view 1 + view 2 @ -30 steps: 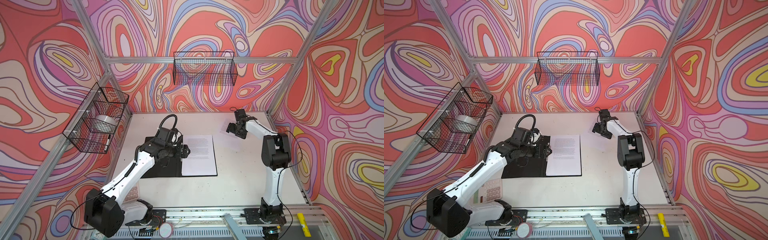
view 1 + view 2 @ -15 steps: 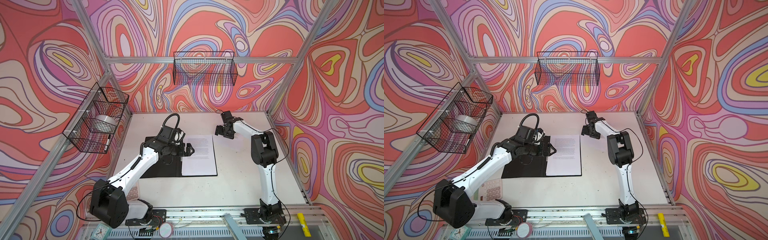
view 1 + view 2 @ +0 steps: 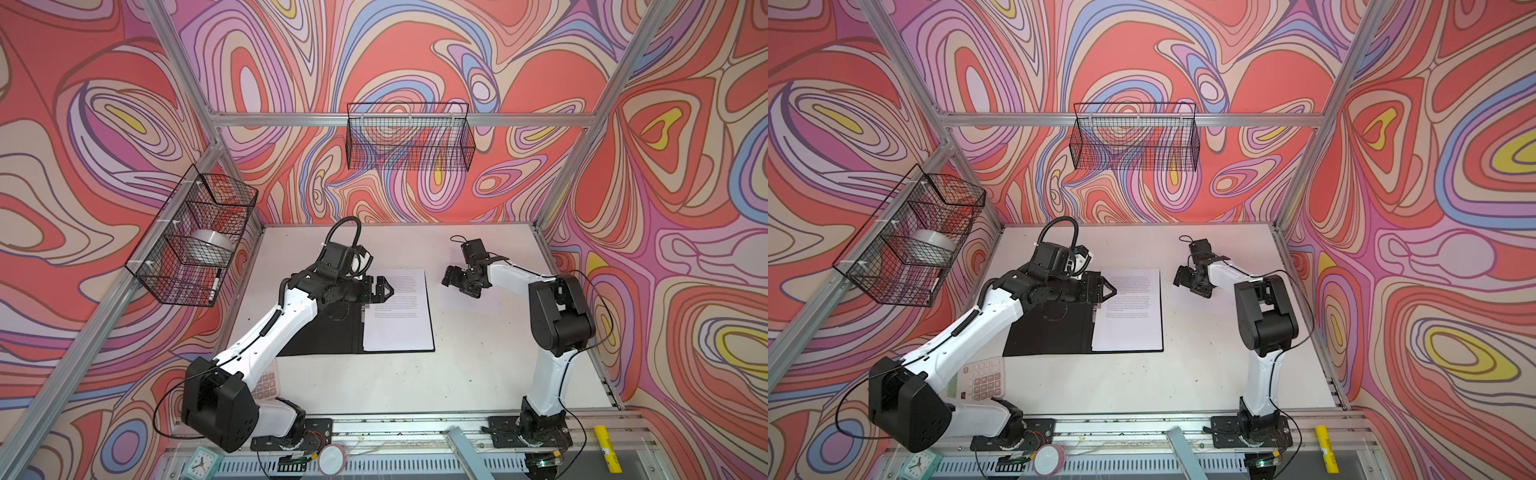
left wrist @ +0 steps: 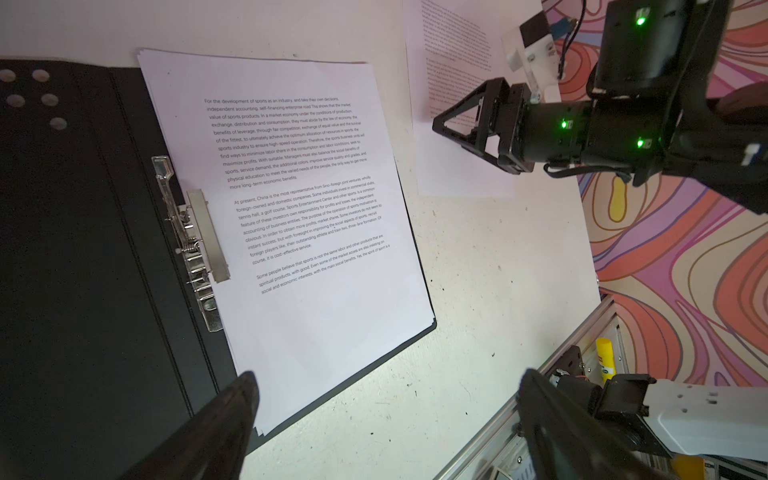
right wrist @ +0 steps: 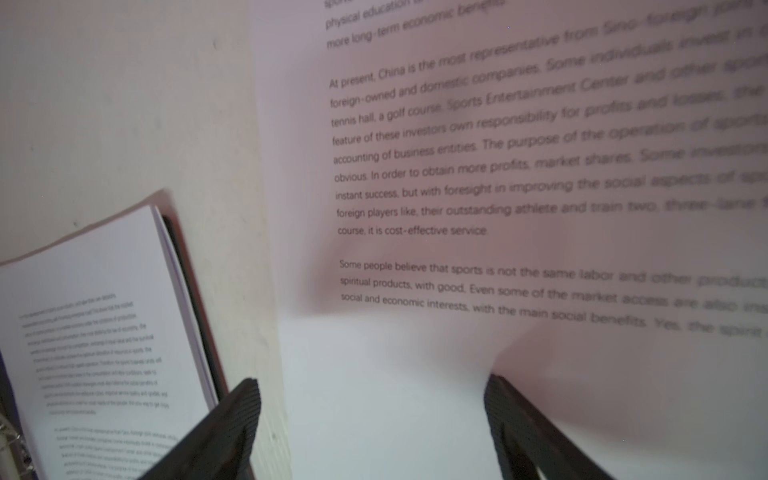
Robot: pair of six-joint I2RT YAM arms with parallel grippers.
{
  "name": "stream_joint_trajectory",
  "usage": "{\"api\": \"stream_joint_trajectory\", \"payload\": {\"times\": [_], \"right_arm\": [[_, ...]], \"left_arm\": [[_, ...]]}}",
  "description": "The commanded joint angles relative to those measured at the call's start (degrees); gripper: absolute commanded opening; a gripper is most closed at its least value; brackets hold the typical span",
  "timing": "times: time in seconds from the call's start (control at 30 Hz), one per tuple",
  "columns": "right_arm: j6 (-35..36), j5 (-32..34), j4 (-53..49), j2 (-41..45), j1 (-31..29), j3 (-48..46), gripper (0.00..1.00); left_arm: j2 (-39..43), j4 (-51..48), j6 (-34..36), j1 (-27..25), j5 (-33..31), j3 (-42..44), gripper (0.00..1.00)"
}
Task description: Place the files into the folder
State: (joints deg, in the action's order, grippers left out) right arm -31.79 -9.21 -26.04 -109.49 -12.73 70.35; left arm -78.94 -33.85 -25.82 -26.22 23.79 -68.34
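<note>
A: Left wrist view: where do we place the task's things?

B: We label a stack of files (image 4: 299, 199) resting inside the open folder (image 4: 83, 249), on the half that carries the metal clip (image 4: 195, 237), with the stack's edge beside that clip. One loose sheet (image 4: 449, 54) lies flat on the table (image 4: 498, 291), just past the folder's outer edge and apart from it.

A: And the grippers?

B: We mark the left gripper (image 4: 386, 399) hanging above the folder with its fingers (image 4: 232, 415) spread wide, holding nothing. The right gripper (image 5: 374, 415) hovers over the loose sheet, jaws likewise apart. One finger is over bare table on the folder's side and the other is over paper. We cannot tell whether either touches.

A: How do we expect the sheet to handle?

B: We judge it nearly weightless, limp and easily creased. Lying flat, it offers no lip to pinch, and it will probably skate on the smooth table. We would take hold at the edge facing the folder. We would press one pad down, close to buckle up a small fold, and then carry the sheet low across onto the stack. Lifted by one corner, it would likely droop and might catch the folder's rim.
</note>
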Motion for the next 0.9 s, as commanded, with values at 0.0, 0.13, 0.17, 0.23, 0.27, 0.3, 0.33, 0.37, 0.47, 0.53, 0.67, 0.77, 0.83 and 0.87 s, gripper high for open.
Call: {"api": "stream_joint_trajectory", "payload": {"times": [0.0, 0.13, 0.17, 0.23, 0.27, 0.3, 0.33, 0.37, 0.47, 0.53, 0.67, 0.77, 0.83, 0.87], "right_arm": [[-2.9, -4.7, -2.8, 2.9, -0.2, -10.8, 0.9], [-4.9, -8.4, -0.6, 11.5, 0.4, -20.6, 0.9], [-5.2, -8.7, -0.4, 13.6, 0.5, -22.2, 0.9], [-5.1, -8.4, -1.2, 16.5, 0.7, -22.9, 0.91], [-4.9, -8.4, -2.4, 17.3, 1.0, -22.0, 0.91], [-4.7, -8.6, -3.4, 17.9, 1.2, -20.7, 0.91], [-4.4, -8.7, -3.8, 18.2, 1.4, -19.4, 0.92], [-4.1, -8.6, -4.0, 18.5, 1.8, -17.8, 0.92], [-3.5, -7.8, -4.3, 17.3, 6.2, -12.7, 0.94], [-3.6, -7.9, -2.1, 15.3, 11.1, -11.4, 0.94], [-4.4, -7.0, -0.4, 10.3, 18.0, -7.3, 0.93], [-5.5, -5.8, -0.4, 10.4, 19.9, -6.7, 0.93], [-6.0, -5.7, 0.4, 12.2, 20.8, -7.9, 0.93], [-6.0, -5.3, 0.3, 13.1, 21.2, -8.3, 0.93]], "left_arm": [[-1.7, -2.3, 0.9, -2.3, -1.1, -3.2, 0.97], [-3.1, -2.4, 0.5, -5.7, -1.8, -5.5, 0.96], [-3.6, -2.4, 0.4, -6.7, -2.1, -6.2, 0.96], [-4.4, -2.5, 0.3, -8.4, -2.8, -7.3, 0.96], [-4.9, -2.2, -0.2, -9.2, -2.9, -7.6, 0.96], [-5.4, -1.7, -0.7, -10.0, -2.5, -8.1, 0.96], [-6.1, -1.4, -1.0, -10.7, -2.2, -8.6, 0.96], [-6.8, -1.3, -1.2, -11.6, -2.3, -9.4, 0.96], [-9.5, -0.4, -2.2, -14.2, -2.2, -11.4, 0.96], [-11.7, 0.0, -2.6, -15.9, -1.9, -13.1, 0.96], [-17.9, 2.7, -4.1, -20.3, -0.2, -15.9, 0.96], [-23.3, 4.2, -4.9, -23.3, 0.1, -19.2, 0.95], [-26.9, 5.5, -5.3, -25.0, 0.3, -21.3, 0.95], [-29.0, 6.3, -5.8, -25.8, 0.7, -22.6, 0.95]]}}
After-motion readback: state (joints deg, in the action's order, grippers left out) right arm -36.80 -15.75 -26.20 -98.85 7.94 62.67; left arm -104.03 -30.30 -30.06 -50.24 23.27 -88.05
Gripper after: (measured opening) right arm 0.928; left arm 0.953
